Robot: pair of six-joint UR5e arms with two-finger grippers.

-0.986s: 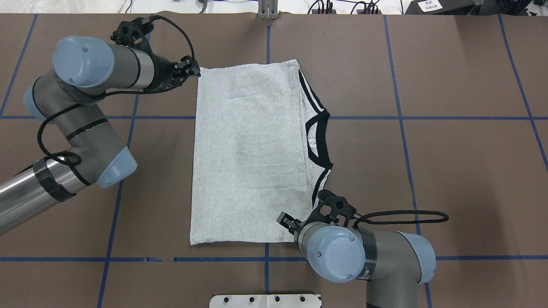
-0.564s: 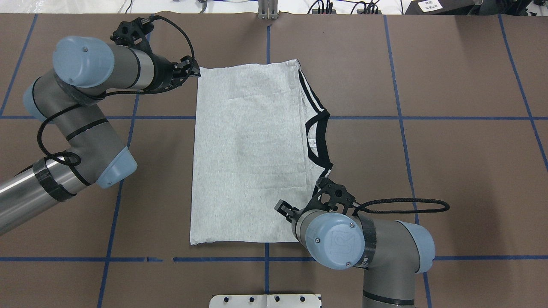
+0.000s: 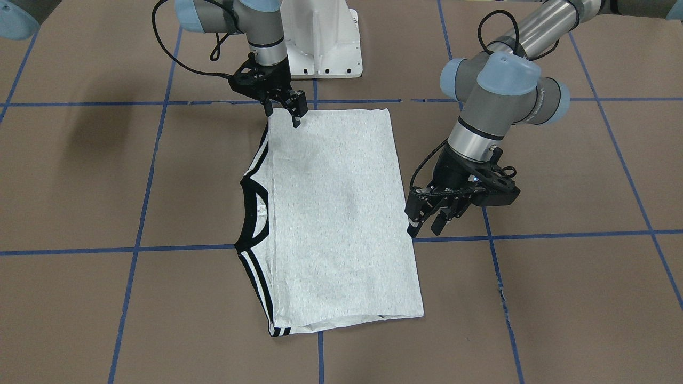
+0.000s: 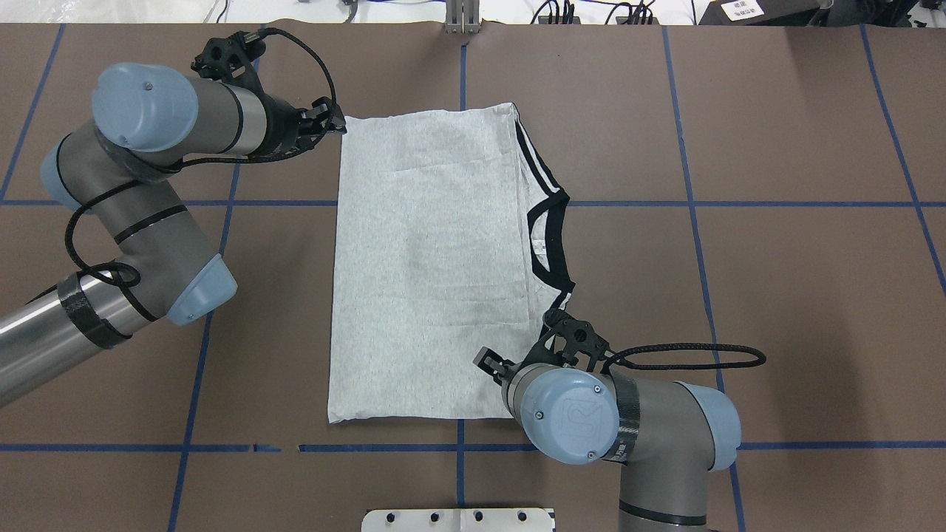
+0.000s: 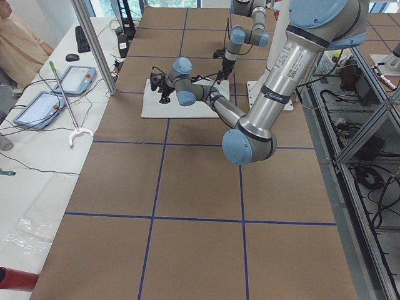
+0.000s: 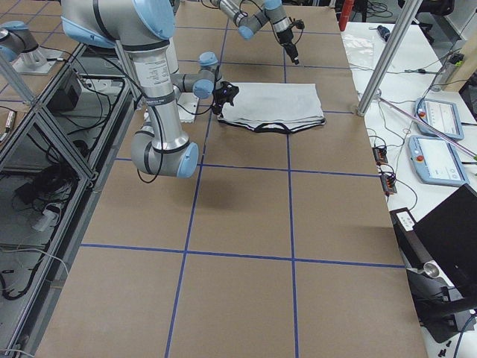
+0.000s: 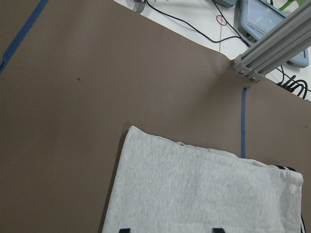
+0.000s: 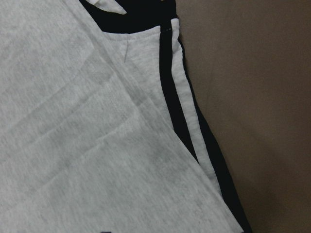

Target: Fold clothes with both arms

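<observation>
T-shirt (image 4: 429, 273) lies flat at ctr of the overhead view, on the brown table (image 4: 798, 310) w/ blue tape lines (image 4: 739, 203). It's folded to a tall rectangle, plain light heather-grey side up, a few soft creases across the lower half. A folded-over flap covers most of it. On the rectangle's right edge the layer beneath sticks out: black collar (image 4: 556, 240) curves at mid-height, black shoulder stripes (image 4: 533, 159) run up from it to the top right corner, and a short stripe bit shows below the collar too.

left gripper (image 3: 424, 230): overhead view puts it at the shirt's top left corner; front view shows it raised off the table, beside the shirt's right edge in that frame. Fingers spread, nothing between them. Its wrist cam looks down on that corner from above, both fingertips (image 7: 124, 229) apart at frame bottom.

right gripper (image 3: 282, 118): at the shirt's lower right in the overhead view, over the lower shoulder end of the striped edge. Fingers look spread, low over the cloth; can't tell if they touch it. Its wrist cam is v. close to the fabric: grey folds and the stripes fill the left and middle of the frame, bare table the right.
</observation>
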